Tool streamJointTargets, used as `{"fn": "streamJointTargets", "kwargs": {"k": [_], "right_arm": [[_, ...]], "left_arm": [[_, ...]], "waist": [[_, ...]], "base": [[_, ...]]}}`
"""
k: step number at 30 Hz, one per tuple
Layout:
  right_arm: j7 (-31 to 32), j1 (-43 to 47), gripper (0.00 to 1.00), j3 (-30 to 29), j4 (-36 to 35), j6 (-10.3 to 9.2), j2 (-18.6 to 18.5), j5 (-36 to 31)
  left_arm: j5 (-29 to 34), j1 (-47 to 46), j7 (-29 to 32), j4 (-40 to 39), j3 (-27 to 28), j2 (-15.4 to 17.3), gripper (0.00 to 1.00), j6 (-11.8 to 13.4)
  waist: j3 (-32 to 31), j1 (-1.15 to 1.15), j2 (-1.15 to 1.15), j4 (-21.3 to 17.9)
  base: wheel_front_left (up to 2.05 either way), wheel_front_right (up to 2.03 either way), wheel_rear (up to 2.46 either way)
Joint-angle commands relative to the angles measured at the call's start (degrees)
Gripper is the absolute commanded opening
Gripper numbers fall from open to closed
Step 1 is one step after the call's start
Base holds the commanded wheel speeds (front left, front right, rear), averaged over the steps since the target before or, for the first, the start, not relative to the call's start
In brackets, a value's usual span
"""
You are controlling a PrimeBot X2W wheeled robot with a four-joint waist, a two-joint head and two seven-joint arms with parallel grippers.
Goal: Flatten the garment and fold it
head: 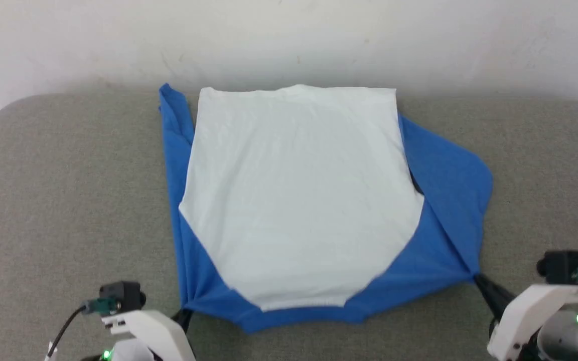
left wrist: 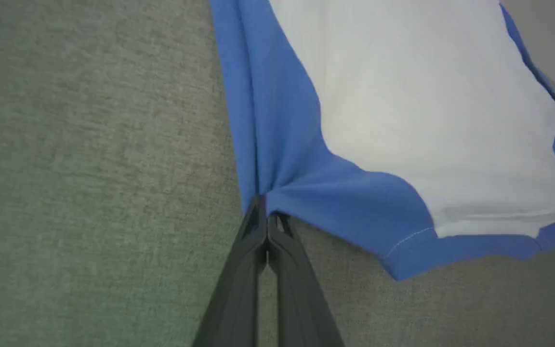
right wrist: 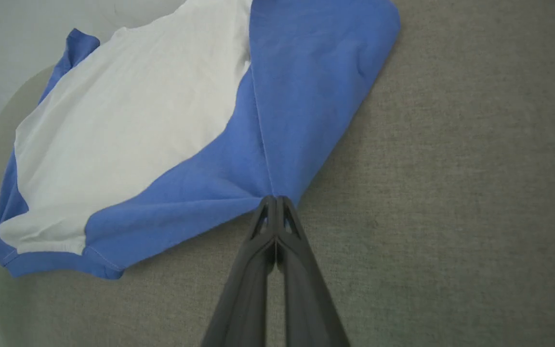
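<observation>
Shows a soft cotton T-shirt [head: 299, 200], white in the body with bright blue sleeves, spread near the middle of a grey, coarse-woven fabric worktop [head: 58, 200] with rounded far corners. Lies with the straight white hem toward the pale wall [head: 289, 35], close to the worktop's far edge, and the blue-trimmed neck end toward the robot. Narrows from hem to neck as a rounded white panel, faintly creased. Has the left sleeve folded into a slim blue strip along the body and the right sleeve fanned out wide with a curved outer edge.

Has the near left blue corner pinched by the left gripper [head: 183, 317], long dark jaws pressed together and clamped on the cloth, which gathers into small pleats at the tips. Has the near right blue corner pinched the same way by the right gripper [head: 477, 281], jaws closed on the fabric.

Leaves broad bare grey surface on both sides of the shirt and a narrower bare band along the near edge.

From the left wrist, brings out fine white stitching on the blue neck band. From the right wrist, brings out a straight seam running up the blue sleeve from the pinch point.
</observation>
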Motion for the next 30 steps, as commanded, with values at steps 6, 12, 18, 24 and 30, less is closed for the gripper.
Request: {"fn": "streamJointTargets", "kwargs": {"k": [6, 12, 18, 24, 30], "right_arm": [[7.00, 5.30, 0.00, 0.57, 1.11, -0.05, -2.19, -7.20], [14.20, 7.69, 0.00, 1.61, -0.68, -0.05, -1.15, -8.81], [16.72, 8.19, 0.00, 2.06, -1.98, -0.05, -0.14, -7.83], [14.65, 7.13, 1.00, 0.73, -4.27, -0.05, 0.98, -5.79], [10.65, 3.93, 1.00, -5.67, -8.72, -0.05, 2.45, -3.05]], "left_arm": [[-0.50, 5.64, 4.61, -2.52, -0.24, 1.92, 0.00, 3.92], [-1.58, 8.61, 9.80, -3.72, -0.21, 3.85, 0.00, 6.11], [-2.98, 9.06, 11.65, -5.36, 0.41, 3.83, 0.18, 7.18], [-3.26, 7.91, 11.30, -7.87, 1.79, 4.08, 1.00, 8.22], [-4.09, 5.98, 7.98, -14.31, 6.55, 4.42, 1.00, 9.63]], "waist": [[-0.73, 0.01, 0.00, 0.33], [-0.48, 0.01, 0.00, 0.20], [-0.54, 0.01, 0.00, 0.23], [-0.61, 0.01, 0.00, 0.25], [-0.42, 0.01, 0.00, 0.35]], "base": [[0.00, 0.00, 0.00], [0.00, 0.00, 0.00], [0.00, 0.00, 0.00], [0.00, 0.00, 0.00], [0.00, 0.00, 0.00]]}}
